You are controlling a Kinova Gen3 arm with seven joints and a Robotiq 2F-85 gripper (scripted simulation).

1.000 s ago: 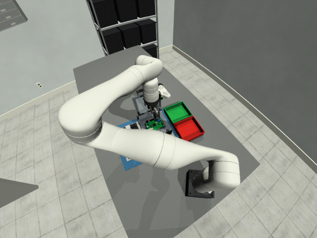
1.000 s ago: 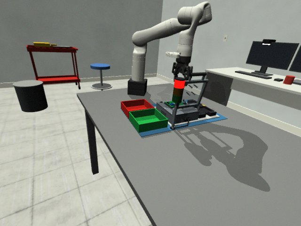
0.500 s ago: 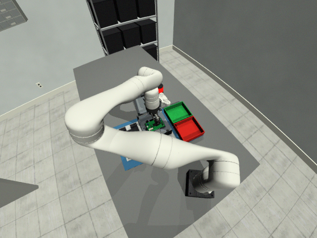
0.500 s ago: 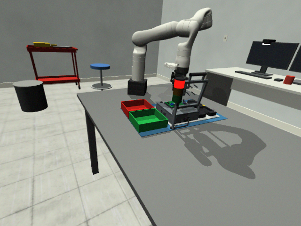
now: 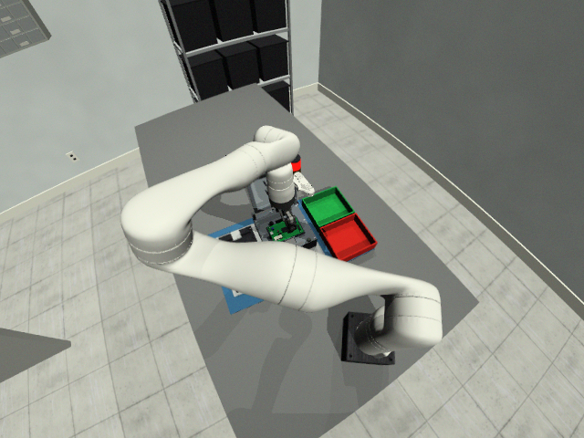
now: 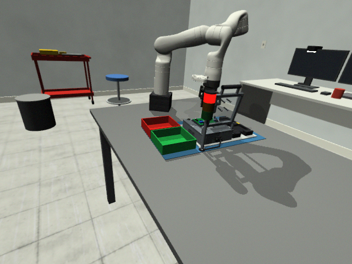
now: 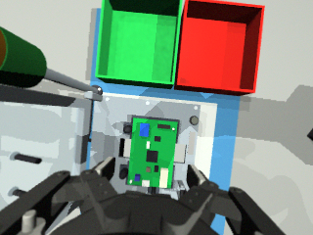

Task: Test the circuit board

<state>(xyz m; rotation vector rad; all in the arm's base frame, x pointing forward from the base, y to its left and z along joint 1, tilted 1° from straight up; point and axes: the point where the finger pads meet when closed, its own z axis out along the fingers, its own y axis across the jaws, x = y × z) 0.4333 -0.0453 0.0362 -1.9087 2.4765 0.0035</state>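
Note:
The green circuit board (image 7: 152, 152) lies flat in the grey tester, component side up; it also shows in the top view (image 5: 284, 229) and the exterior view (image 6: 198, 121). The tester's lid (image 6: 231, 99) stands open and upright; in the wrist view it is at the left (image 7: 39, 142). The signal light (image 6: 209, 98) glows red, as also seen in the top view (image 5: 296, 164). My gripper (image 7: 151, 168) is open and empty, just above the board, with one finger on each side of it. In the top view the gripper (image 5: 287, 219) hangs straight down over the tester.
The green bin (image 7: 138, 41) and the red bin (image 7: 220, 46) stand side by side just beyond the tester on the blue mat (image 6: 181, 154). The black tray (image 5: 235, 235) lies on the tester's other side. The signal tower's dark green section (image 7: 20, 56) leans in at the wrist view's upper left.

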